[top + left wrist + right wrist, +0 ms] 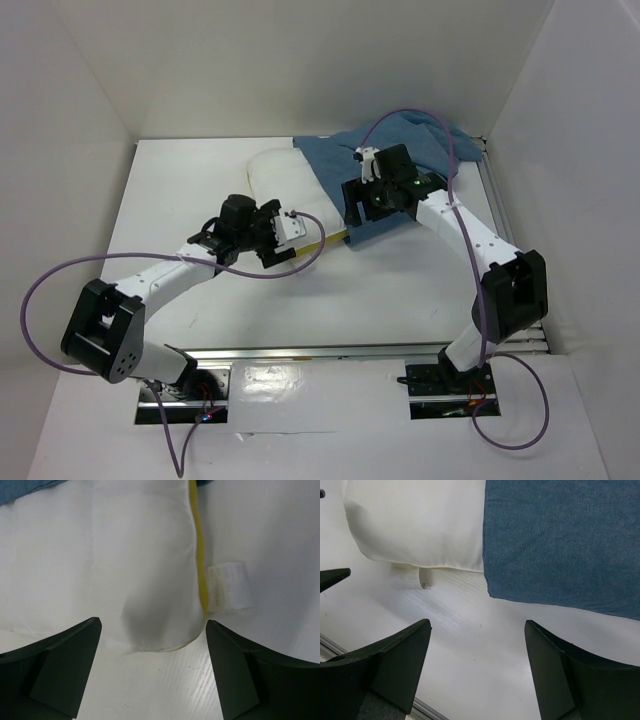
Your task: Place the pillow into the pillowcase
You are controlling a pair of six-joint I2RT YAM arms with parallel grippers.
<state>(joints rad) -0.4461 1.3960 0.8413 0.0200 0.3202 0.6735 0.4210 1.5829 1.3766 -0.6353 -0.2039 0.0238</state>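
Near left on the table, the left gripper has its fingers spread wide and empty, either side of a yellow-edged corner of the pillow. Farther right, the right gripper, also wide and empty, hovers at the near edge of the pillowcase, which covers the right part of the pillow.

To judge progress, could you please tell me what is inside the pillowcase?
The pillow disappears under the pillowcase edge, one end sticking out. How deep it goes is covered.

White table inside three plain white walls
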